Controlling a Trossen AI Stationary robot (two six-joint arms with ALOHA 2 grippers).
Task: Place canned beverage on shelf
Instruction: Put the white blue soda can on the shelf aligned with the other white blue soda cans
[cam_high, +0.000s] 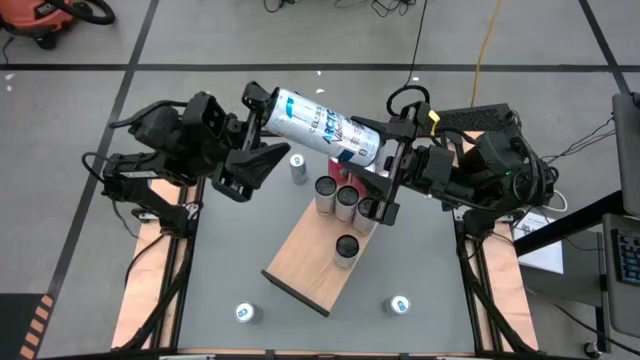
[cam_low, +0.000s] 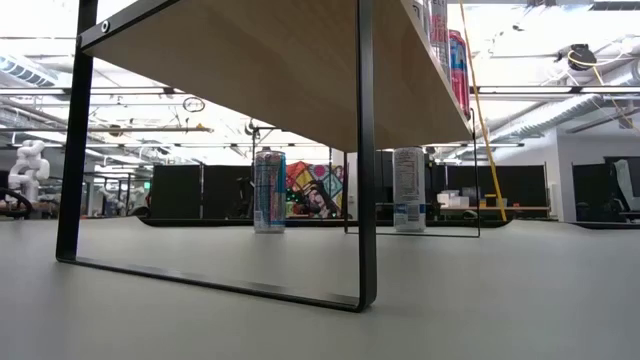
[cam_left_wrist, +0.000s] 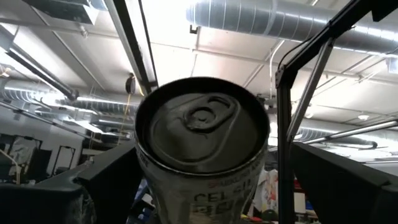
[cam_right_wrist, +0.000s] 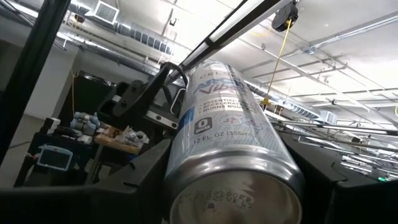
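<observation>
My left gripper (cam_high: 262, 152) stands wide open at the top end of the can (cam_high: 325, 125), which lies level above the table, long axis running arm to arm, while my right gripper (cam_high: 385, 170) clamps its base, nearer the shelf (cam_high: 305, 262) below.

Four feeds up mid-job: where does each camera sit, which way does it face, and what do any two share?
High view: above the table, looking straight down; both arms, left gripper, right gripper, white can between them, shelf.
Low view: at tabletop height, looking under the shelf into the room; no arm visible.
Left wrist view: faces the white can's top.
Right wrist view: faces its base, own jaws gripping.
Shared: both wrist views and the high view show the white can.
</observation>
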